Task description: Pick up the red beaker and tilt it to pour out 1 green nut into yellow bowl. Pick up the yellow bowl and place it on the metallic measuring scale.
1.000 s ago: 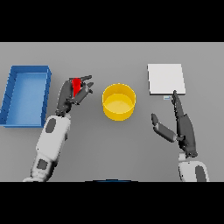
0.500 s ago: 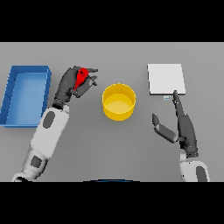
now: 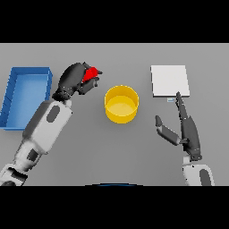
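Left hand (image 3: 73, 82) grips red beaker (image 3: 91, 74), lifted higher than before.
Yellow bowl (image 3: 121, 103) at its 4 o'clock; blue bin (image 3: 10, 103) at 9; right hand (image 3: 188, 129) relaxed below the scale (image 3: 169, 80).

Red beaker (image 3: 91, 74): I see only a small red patch; the left hand (image 3: 74, 80) is wrapped round it and covers most of its body. Rim, mouth and tilt I cannot make out.

Green nut: I cannot find it; if it is inside the beaker, the fingers hide it.

Yellow bowl (image 3: 121, 104): I can see that nothing lies on its floor.

Measuring scale (image 3: 169, 80): a small mark at its near edge, beside the tip of the right hand (image 3: 188, 129), is too small for me to read.

Blue bin (image 3: 27, 96), near the table's left edge: its near right corner is covered by the left forearm.
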